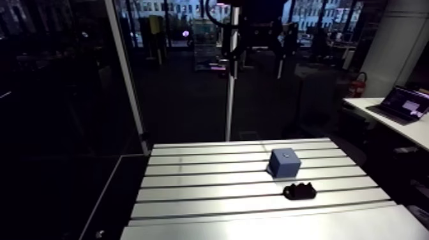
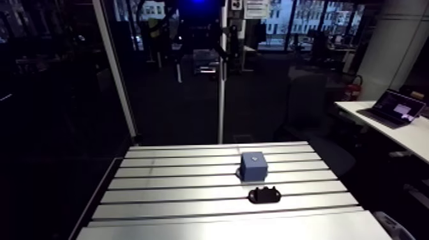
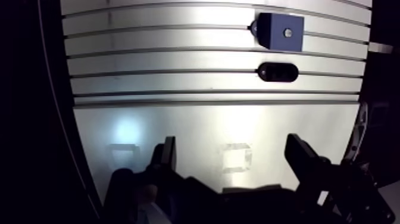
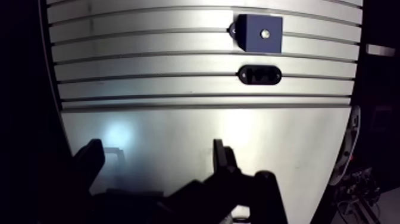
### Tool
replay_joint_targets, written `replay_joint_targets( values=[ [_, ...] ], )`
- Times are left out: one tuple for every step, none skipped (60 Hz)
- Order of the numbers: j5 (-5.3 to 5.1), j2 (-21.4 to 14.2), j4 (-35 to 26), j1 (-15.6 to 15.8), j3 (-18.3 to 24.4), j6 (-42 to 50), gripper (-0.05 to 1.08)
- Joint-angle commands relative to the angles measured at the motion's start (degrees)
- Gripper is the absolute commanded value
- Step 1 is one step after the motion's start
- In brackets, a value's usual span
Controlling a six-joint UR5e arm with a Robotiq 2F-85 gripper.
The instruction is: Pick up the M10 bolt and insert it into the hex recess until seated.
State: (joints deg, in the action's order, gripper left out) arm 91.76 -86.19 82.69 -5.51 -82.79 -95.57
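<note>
Wrist view: end effector is seen spread wide with nothing held, over the smooth front plate of the bench. Ahead of it, offset toward one finger and past the first slots, a dark oblong piece is laid flat. It is taken to be the fixture with the hex recess; detail cannot be resolved. Just beyond it and apart from it, a blue block is stood with a pale spot on its top face, judged to be the M10 bolt. Bolt not yet picked.

Risks:
- Shiny bolt in the blue block: the grasp axis may be misjudged, the bolt pinched off-centre and then tilted at the recess.
- Hex flats not clocked to the recess would be jammed on the rim, not seated.
- A screwed mounting ear is seen on the block; it is unlikely to be shoved by side load.

Surface: slotted aluminium, reflective, with a glare patch near the end effector. A dropped bolt could be rolled into a slot. Room is dim all round.
</note>
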Motion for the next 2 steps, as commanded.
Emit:
replay_joint_targets(
  values=[
    [-0.05, 0.1, 0.1, 0.1, -0.1, 0.0, 0.00],
    [-0.05, 0.1, 0.1, 0.1, -0.1, 0.0, 0.00]
  ],
)
